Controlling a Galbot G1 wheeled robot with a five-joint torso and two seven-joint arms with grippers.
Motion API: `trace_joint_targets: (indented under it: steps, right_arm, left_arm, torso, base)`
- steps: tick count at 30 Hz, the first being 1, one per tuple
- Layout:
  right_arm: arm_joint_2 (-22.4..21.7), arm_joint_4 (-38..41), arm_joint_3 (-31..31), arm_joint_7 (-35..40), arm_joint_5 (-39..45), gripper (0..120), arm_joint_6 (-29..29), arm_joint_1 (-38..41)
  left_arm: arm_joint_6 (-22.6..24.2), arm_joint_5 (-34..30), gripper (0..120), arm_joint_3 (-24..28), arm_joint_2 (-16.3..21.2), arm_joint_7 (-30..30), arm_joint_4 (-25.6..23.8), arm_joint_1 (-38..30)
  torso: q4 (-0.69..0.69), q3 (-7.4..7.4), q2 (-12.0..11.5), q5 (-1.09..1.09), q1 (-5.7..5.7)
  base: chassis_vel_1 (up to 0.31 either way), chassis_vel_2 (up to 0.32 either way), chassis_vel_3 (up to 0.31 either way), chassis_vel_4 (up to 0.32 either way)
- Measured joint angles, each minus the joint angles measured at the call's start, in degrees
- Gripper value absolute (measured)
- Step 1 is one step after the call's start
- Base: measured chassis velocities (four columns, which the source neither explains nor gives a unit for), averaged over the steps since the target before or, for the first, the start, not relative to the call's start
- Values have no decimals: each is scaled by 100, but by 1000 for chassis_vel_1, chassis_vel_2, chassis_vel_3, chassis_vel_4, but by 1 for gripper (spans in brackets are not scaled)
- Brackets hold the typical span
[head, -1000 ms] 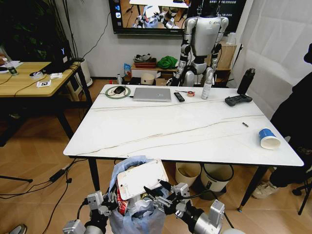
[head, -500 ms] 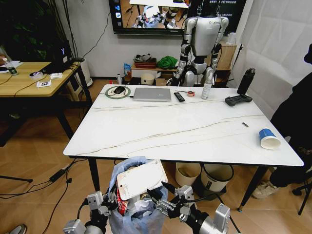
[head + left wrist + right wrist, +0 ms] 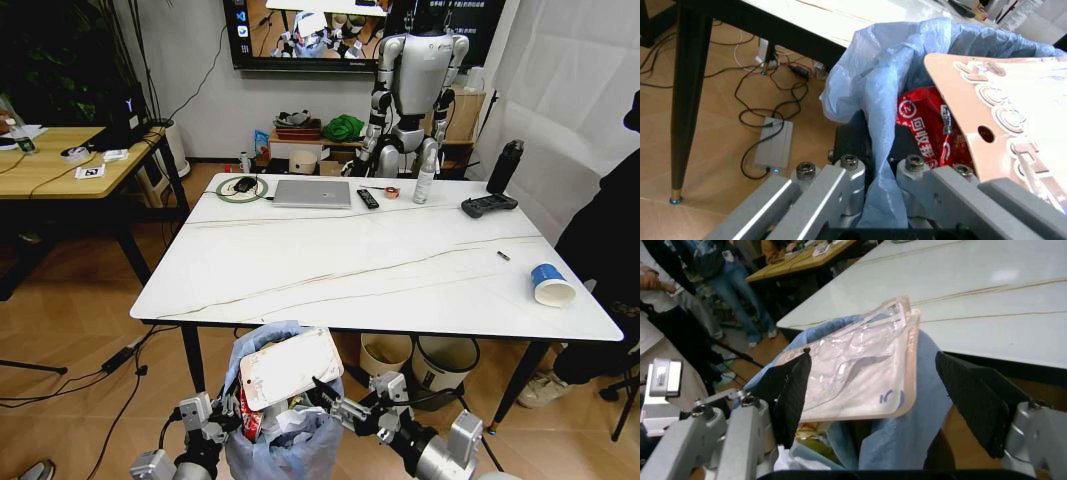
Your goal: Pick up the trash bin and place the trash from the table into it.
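The trash bin (image 3: 283, 440), lined with a light-blue bag (image 3: 893, 70), hangs low in front of the table (image 3: 380, 270). My left gripper (image 3: 205, 418) is shut on its rim and bag edge (image 3: 875, 165). A clear plastic pack (image 3: 290, 365) lies tilted across the bin's mouth, over a red wrapper (image 3: 928, 127). Just right of the bin, my right gripper (image 3: 335, 403) is open; its black pads (image 3: 792, 390) stand either side of the pack (image 3: 860, 365) without touching it. A blue-white paper cup (image 3: 551, 284) lies on its side near the table's right edge.
A laptop (image 3: 312, 193), remote (image 3: 367, 198), game controller (image 3: 488, 205) and dark bottle (image 3: 505, 166) sit along the table's far side. A cream bin (image 3: 386, 355) and a white bin (image 3: 445, 362) stand under it. A wooden desk (image 3: 60, 160) is at left, a seated person (image 3: 600, 250) at right.
My right gripper has drawn back to the right, away from the bin, staying open. The plastic pack stays resting on the bin. The left gripper and bin have not moved.
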Motion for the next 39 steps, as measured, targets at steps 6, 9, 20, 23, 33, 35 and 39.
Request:
trace_joint_targets:
  steps: [6, 9, 20, 23, 33, 35, 39]
  right_arm:
    - [97, 26, 282, 49, -12, 76, -11, -166]
    - [165, 30, 405, 86, -18, 77, -15, -181]
    - [733, -181, 1374, 524, -335, 100, -13, -129]
    - [902, -296, 1538, 685, -578, 100, 136, -179]
    - [2078, -886, 2467, 468, -1386, 100, 1179, -440]
    - [2371, -1049, 2663, 242, -1546, 100, 1423, -440]
    - [2739, -1342, 2997, -155, -1731, 100, 1772, -414]
  left_arm:
    - [17, -62, 1, 40, 80, -25, 7, 16]
    - [24, -86, 1, 49, 119, -37, 12, 17]
    - [66, -208, 1, 82, 315, -95, 16, 26]
    - [70, -212, 1, 106, 321, -100, 16, 38]
    - [67, -247, 1, 134, 337, -103, 83, 69]
    - [64, -252, 1, 147, 330, -102, 95, 70]
    - [58, -253, 1, 158, 316, -98, 148, 55]
  torso:
    - [0, 0, 0, 0, 0]
    - [-1, 0, 0, 0, 0]
    - [0, 0, 0, 0, 0]
    - [0, 0, 0, 0, 0]
    - [0, 0, 1, 0, 0]
    - [0, 0, 1, 0, 0]
    - [0, 0, 1, 0, 0]
  base:
    - [0, 0, 0, 0]
    - [0, 0, 0, 0]
    - [0, 0, 0, 0]
    - [0, 0, 0, 0]
    - [0, 0, 0, 0]
    - [0, 0, 0, 0]
    - [0, 0, 0, 0]
